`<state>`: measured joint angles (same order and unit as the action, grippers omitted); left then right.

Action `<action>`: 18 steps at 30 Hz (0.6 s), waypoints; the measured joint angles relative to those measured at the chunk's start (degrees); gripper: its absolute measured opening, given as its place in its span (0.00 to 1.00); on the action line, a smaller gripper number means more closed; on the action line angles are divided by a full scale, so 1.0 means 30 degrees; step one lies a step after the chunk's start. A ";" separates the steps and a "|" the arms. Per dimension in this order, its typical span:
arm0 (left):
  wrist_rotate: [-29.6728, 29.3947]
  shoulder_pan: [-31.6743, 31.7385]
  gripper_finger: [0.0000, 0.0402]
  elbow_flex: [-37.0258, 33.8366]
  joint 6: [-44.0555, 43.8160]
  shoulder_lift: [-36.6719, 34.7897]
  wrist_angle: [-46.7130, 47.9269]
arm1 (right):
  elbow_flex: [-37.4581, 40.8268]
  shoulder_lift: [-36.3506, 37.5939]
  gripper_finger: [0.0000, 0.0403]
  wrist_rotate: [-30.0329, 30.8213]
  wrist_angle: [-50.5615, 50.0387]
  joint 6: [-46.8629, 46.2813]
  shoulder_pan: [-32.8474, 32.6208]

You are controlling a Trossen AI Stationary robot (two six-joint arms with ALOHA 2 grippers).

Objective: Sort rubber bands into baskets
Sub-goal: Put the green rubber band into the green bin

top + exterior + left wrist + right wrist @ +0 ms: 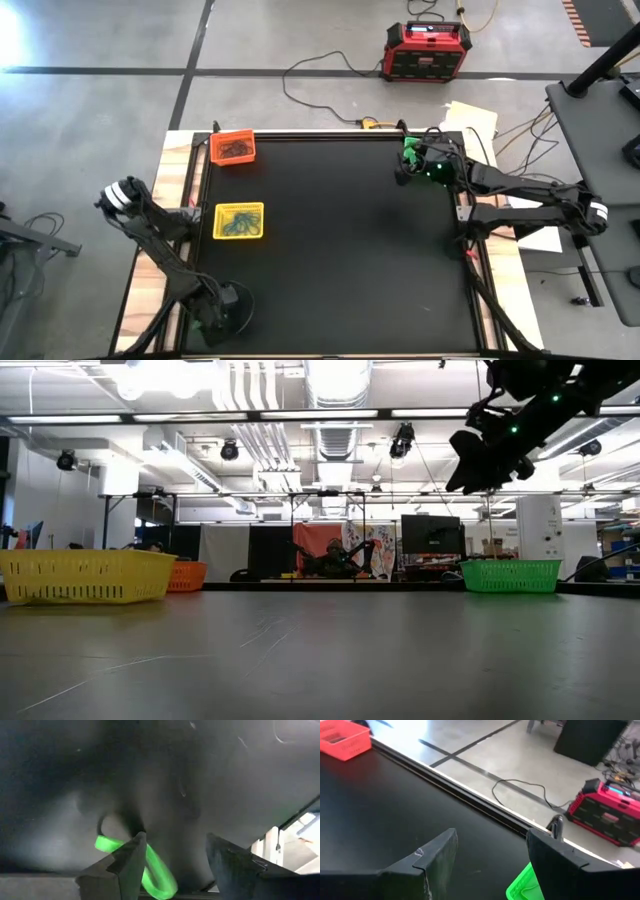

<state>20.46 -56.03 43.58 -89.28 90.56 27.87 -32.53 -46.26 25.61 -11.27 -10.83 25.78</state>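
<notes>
The green basket (525, 885) is cut off at the frame edge beneath the right gripper (492, 852), so its contents are not visible. A green rubber band (150, 865) beside the left gripper (175, 855) is blurred and partly covered by one finger (120, 867).

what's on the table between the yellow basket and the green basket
Nothing: the high view shows only bare black table between the yellow basket and the green basket.

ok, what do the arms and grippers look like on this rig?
Two dark, near-black jointed arms. The left arm has a white band at its elbow; the right arm has one near its outer end. The right gripper end carries small green lights. Each gripper has two flat, dark, wedge-shaped fingers, seen in both wrist views, like the left gripper.
</notes>
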 joint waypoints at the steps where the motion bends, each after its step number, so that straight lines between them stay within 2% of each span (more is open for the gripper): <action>1: 0.0337 0.0029 0.48 0.0061 -0.0126 0.0211 0.0065 | 0.0000 0.0028 0.58 -0.0006 0.0008 0.0165 -0.0139; 6: 0.0003 -0.0016 0.47 0.1053 0.0533 0.0620 0.1335 | -0.0461 0.0088 0.58 -0.0021 -0.0066 0.0321 -0.0677; 13: -0.0661 -0.0104 0.41 0.3404 0.0575 0.0344 0.5691 | -0.2005 -0.0030 0.58 -0.0023 -0.0159 0.0355 -0.1088; 18: -0.0362 -0.0098 0.38 0.3360 0.0138 0.0620 0.5187 | -0.2663 -0.0152 0.58 -0.0038 -0.0600 0.0731 -0.1390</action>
<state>19.38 -56.32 53.66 -88.87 92.42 43.43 -40.52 -46.72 25.49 -13.07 -8.64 21.61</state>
